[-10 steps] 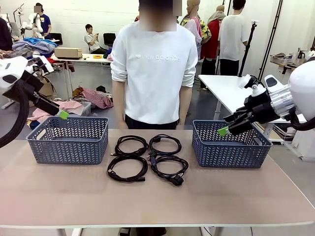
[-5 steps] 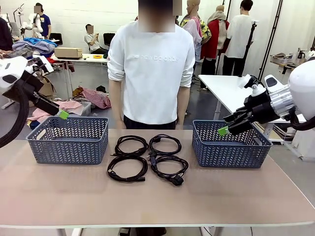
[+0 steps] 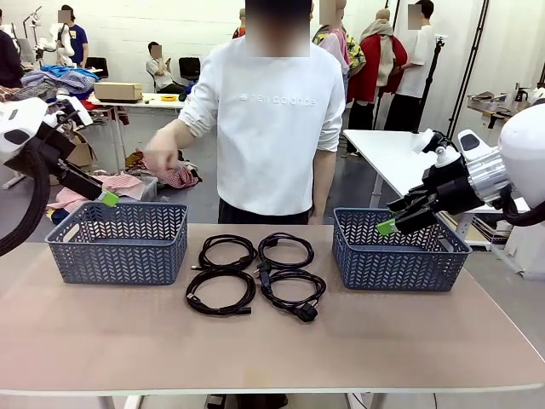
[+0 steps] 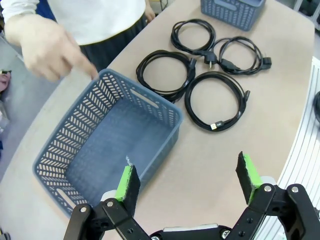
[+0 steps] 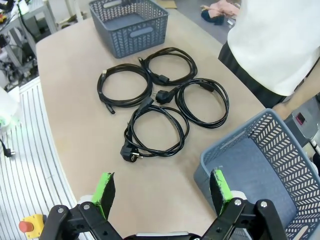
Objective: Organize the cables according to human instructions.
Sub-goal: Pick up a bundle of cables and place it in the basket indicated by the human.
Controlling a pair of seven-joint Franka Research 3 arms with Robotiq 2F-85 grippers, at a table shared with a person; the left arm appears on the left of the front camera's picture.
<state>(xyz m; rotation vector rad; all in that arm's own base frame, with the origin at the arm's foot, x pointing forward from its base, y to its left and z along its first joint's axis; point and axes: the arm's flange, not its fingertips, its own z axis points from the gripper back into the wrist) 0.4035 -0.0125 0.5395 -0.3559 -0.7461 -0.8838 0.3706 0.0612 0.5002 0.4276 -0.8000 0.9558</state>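
Change vs 1 s ago: person's hand (image 3: 160, 158) now raised, at 11 o'clock of cables (image 3: 262, 274). It hangs above far side of left basket (image 3: 119, 247), 1 finger stretched toward its rim. Before, both arms hung down.
4 cables unmoved: coils in 2x2 cluster mid-table (image 3: 272, 349), left basket at 9 o'clock, right basket (image 3: 396, 260) at 3 o'clock.
Left gripper (image 4: 187, 175): released, jaws wide, empty, pose unchanged.
Right gripper (image 5: 162, 190): released, empty, unchanged.

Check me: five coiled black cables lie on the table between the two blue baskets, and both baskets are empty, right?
Not five: the front view shows four cables. They do lie between the left basket and the right basket, both empty.
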